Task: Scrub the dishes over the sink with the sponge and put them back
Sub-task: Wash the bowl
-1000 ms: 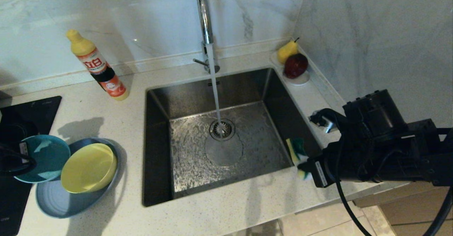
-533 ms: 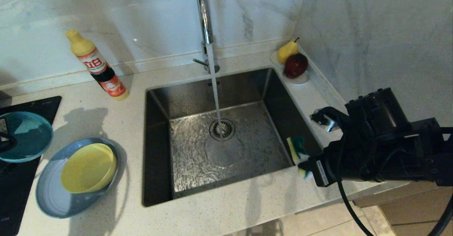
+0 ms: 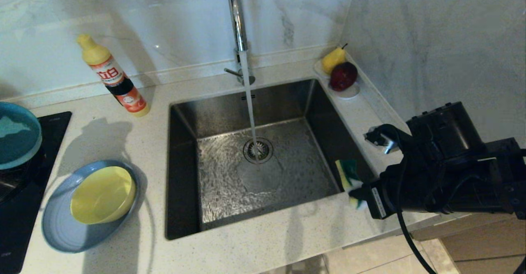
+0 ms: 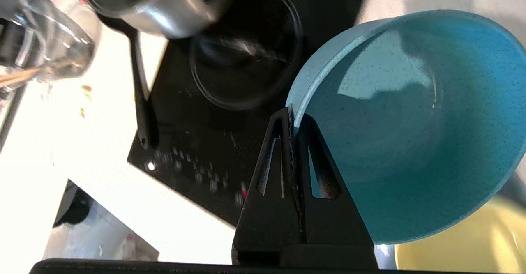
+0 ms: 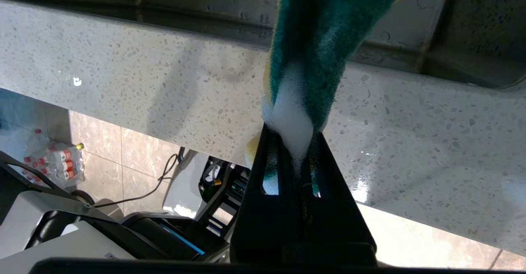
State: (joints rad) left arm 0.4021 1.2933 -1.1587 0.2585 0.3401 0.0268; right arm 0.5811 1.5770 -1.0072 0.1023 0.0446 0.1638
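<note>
Our left gripper (image 4: 292, 116) pinches the rim of the teal-blue bowl (image 3: 16, 134), held above the counter's (image 3: 254, 245) left edge. Our right gripper (image 5: 292, 136), jaws pressed onto the soapy sponge (image 3: 349, 175), hangs at the sink's (image 3: 263, 163) right rim. The yellow bowl (image 3: 102, 194) sits in the grey-blue plate (image 3: 61, 237) left of the sink

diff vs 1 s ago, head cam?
The left gripper, shut on the small teal-blue bowl by its rim, lifted it off the grey-blue plate and carried it up and toward the left edge. Unchanged: yellow bowl on the plate, right gripper clamping the soapy green-and-yellow sponge at the steel sink's rim, tap running.
</note>
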